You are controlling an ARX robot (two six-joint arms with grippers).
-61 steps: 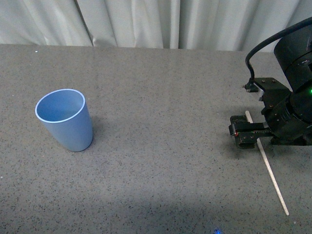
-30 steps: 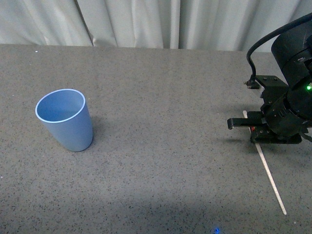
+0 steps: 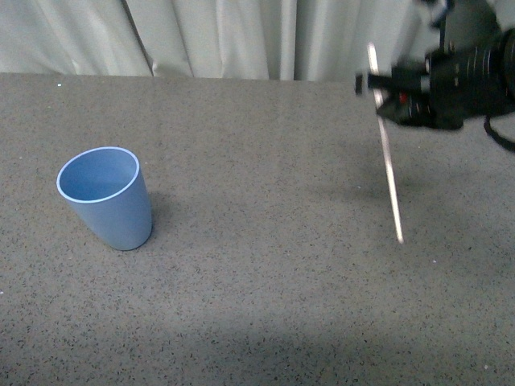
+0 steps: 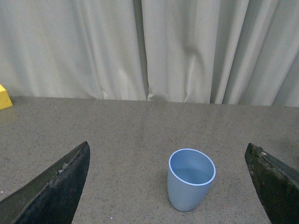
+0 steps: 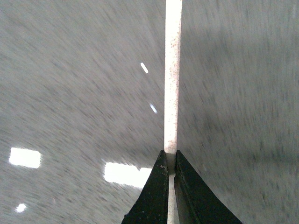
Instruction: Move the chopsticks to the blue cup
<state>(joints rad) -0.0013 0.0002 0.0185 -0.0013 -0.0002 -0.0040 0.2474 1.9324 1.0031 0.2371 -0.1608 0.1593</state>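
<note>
The blue cup (image 3: 105,198) stands upright on the grey table at the left; it also shows in the left wrist view (image 4: 190,179), empty. My right gripper (image 3: 378,87) at the upper right is shut on the chopsticks (image 3: 388,161), one thin pale stick held high above the table and hanging almost upright, its lower tip off the surface. In the right wrist view the stick (image 5: 172,70) runs straight out from between the shut fingertips of the right gripper (image 5: 170,161). My left gripper (image 4: 170,186) is open and empty, its fingers wide on either side of the cup, well back from it.
The grey speckled table (image 3: 257,281) ends at a pale curtain (image 3: 241,36) at the back. A yellow block (image 4: 4,97) sits at the table's edge in the left wrist view.
My right gripper closed on the stick lying on the table and lifted it up and slightly left; the stick now hangs almost upright. The cup has not moved.
</note>
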